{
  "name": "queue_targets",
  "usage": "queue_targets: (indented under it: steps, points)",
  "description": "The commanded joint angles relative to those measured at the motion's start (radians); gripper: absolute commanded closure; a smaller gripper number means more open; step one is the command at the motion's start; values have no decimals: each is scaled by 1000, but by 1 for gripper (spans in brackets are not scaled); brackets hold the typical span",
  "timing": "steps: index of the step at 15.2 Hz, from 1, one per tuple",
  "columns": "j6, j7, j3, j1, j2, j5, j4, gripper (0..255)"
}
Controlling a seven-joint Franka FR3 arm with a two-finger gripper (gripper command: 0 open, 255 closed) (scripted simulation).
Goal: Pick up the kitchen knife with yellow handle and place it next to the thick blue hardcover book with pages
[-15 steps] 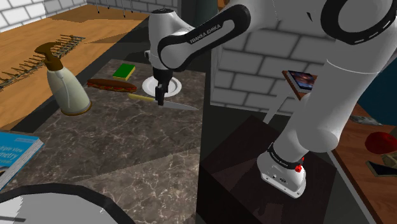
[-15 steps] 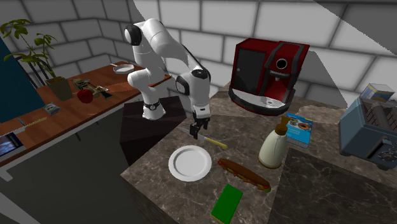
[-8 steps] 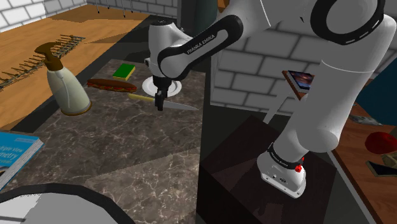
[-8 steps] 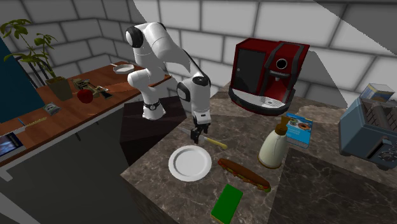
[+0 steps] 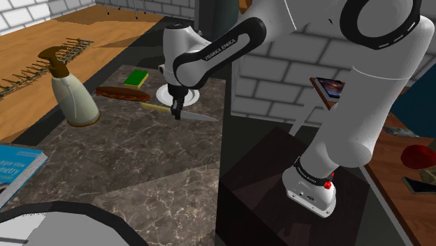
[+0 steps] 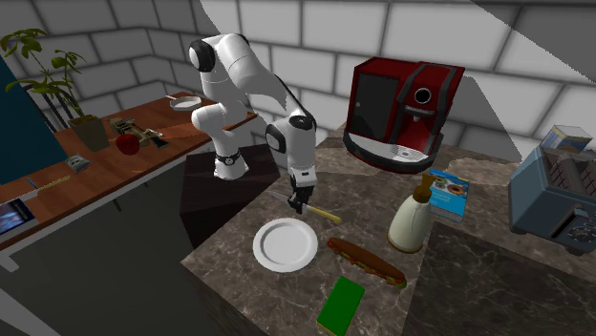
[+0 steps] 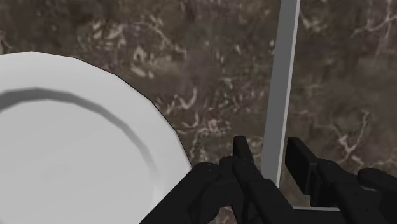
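The jaws are spread and sit low over the dark marbled counter (image 5: 140, 161), right at the edge of the white plate (image 6: 285, 243), with the arm's hand pointing straight down

They straddle the kitchen knife (image 6: 326, 215), which lies flat on the counter just beside the plate, on the plate's side towards the arm's stand (image 5: 279, 175). Its yellow handle sticks out past the jaws one way and its grey blade (image 5: 201, 115) the other, along the plate's rim but not on it

In the wrist view the blade (image 7: 278, 89) runs between the two black fingers (image 7: 243, 156), with the plate (image 7: 70, 146) curving just outside them. A sliver of counter shows between the blade and the finger on the plate's side, so the knife is not pinched. The other finger is close against the blade's far edge; whether it touches cannot be told

A long brown sandwich (image 6: 366, 262) lies near the plate on the side the knife's handle points to, and a green sponge (image 6: 342, 304) lies a little further from the plate than that. A cream soap bottle (image 6: 413, 218) stands apart from the plate, and the blue book (image 6: 446, 194) sits beyond the bottle, well apart from the plate and from the knife. A red coffee machine (image 6: 401, 115) stands well apart from the plate, against the brick wall
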Motion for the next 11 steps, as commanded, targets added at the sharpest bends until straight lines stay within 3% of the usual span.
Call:
queue_targets:
  steps: [1, 11]
  points:
    - [0, 0, 0, 0, 0, 0, 0, 255]
    - [-36, -4, 1, -1, -24, 6, 13, 255]
